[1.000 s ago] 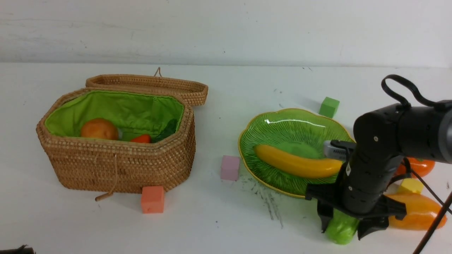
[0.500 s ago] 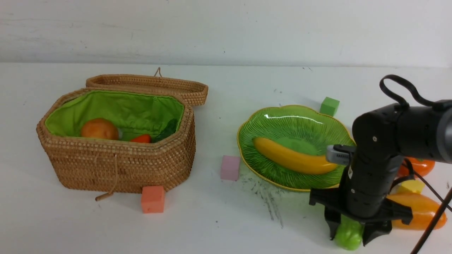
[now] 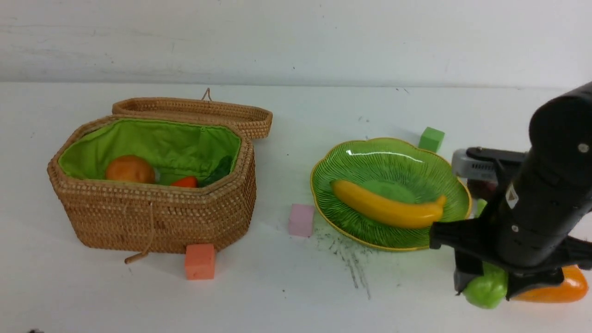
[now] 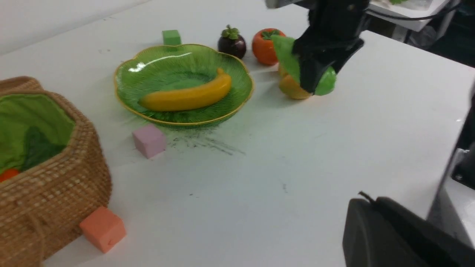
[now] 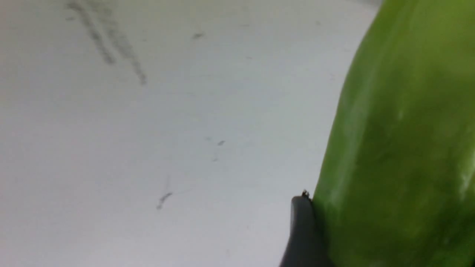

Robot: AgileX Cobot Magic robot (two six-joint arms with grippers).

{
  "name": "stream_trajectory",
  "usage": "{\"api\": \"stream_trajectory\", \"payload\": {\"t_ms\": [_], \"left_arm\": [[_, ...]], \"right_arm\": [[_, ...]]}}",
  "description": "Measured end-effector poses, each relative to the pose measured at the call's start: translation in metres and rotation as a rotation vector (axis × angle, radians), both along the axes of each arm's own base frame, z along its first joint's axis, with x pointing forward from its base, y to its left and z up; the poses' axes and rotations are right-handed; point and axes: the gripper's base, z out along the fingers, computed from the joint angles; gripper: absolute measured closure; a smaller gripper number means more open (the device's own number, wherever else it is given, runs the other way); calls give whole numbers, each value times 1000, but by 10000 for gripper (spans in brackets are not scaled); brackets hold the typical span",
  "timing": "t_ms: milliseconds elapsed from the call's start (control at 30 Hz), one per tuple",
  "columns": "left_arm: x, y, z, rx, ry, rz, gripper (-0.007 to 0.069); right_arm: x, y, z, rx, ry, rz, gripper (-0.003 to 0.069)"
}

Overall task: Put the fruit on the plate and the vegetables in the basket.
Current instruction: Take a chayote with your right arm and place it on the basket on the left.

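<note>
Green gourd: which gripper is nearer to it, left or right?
Right. The right gripper is clamped on the gourd beside the mango. The left gripper is outside the front view; its camera sees the gourd from across the table.

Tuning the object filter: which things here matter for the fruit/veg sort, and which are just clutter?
Job: basket, plate, banana, potato, pepper, gourd, mango, persimmon, mangosteen.
Clutter: green cube, pink cube, orange cube.

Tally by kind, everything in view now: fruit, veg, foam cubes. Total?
Fruit: 4 (banana, mango, persimmon, mangosteen)
Vegetables: 3 (potato, pepper, gourd)
Foam cubes: 3 visible (green cube, pink cube, orange cube)
Total: 10
</note>
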Motion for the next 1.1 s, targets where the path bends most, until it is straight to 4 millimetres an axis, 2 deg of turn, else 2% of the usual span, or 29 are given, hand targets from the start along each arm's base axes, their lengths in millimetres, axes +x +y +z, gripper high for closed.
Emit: {"api": "stream_trajectory", "payload": {"t_ms": [67,200,233,333,400,500,567,633,700,867,967,1000,1100], "left_arm": [[3,2,0,6,0,40,638],[16,18,-1,27,-4,272,638],[16,19,-1,27,-5,282,638],[22,32,1,4,4,448,638],[24,36,2,-14,16,504,638],[24,39,1,-23,35,548,638],[24,40,1,-25,44,553,638],[24,40,0,-28,54,552,637],[23,39,-1,-36,71,544,637],[22,37,-2,-51,96,531,635],[22,37,-2,-54,103,527,634],[22,36,-2,-57,103,525,634],[22,36,-1,-66,96,518,634]], "right_arm": [[0,10,13,33,-49,52,226],[14,65,62,146,-250,346,226],[14,67,60,144,-243,350,226],[35,119,88,214,-401,597,226],[47,143,94,252,-461,693,226],[70,176,90,307,-536,801,226],[85,192,80,316,-572,848,226],[97,205,69,319,-605,884,226],[113,221,49,322,-634,910,226],[127,232,22,317,-640,908,223],[129,234,17,311,-636,908,152],[129,233,18,307,-639,909,69],[126,228,26,268,-645,928,-5]]}}
